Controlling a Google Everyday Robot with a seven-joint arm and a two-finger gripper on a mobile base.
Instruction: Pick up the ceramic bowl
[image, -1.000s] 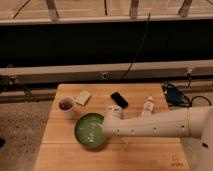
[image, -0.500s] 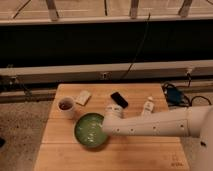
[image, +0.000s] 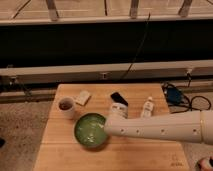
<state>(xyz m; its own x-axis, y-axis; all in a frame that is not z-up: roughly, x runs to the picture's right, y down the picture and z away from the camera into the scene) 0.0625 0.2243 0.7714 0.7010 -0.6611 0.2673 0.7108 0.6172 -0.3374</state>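
Note:
The ceramic bowl (image: 90, 131), wide, glossy green with a paler speckled inside, sits on the wooden table (image: 60, 155) left of centre. My white arm reaches in from the right edge, and my gripper (image: 106, 127) is at the bowl's right rim. The arm's end hides the fingers. A small white mug (image: 66, 106) with dark liquid stands just up and left of the bowl.
A pale small packet (image: 83, 97), a black phone (image: 119, 98) and a small white bottle (image: 147, 106) lie on the far half of the table. A blue object with cables (image: 172, 95) lies on the floor to the right. A dark wall runs behind.
The arm and gripper sit slightly further right over the bowl's right rim. The bowl and other objects have not moved.

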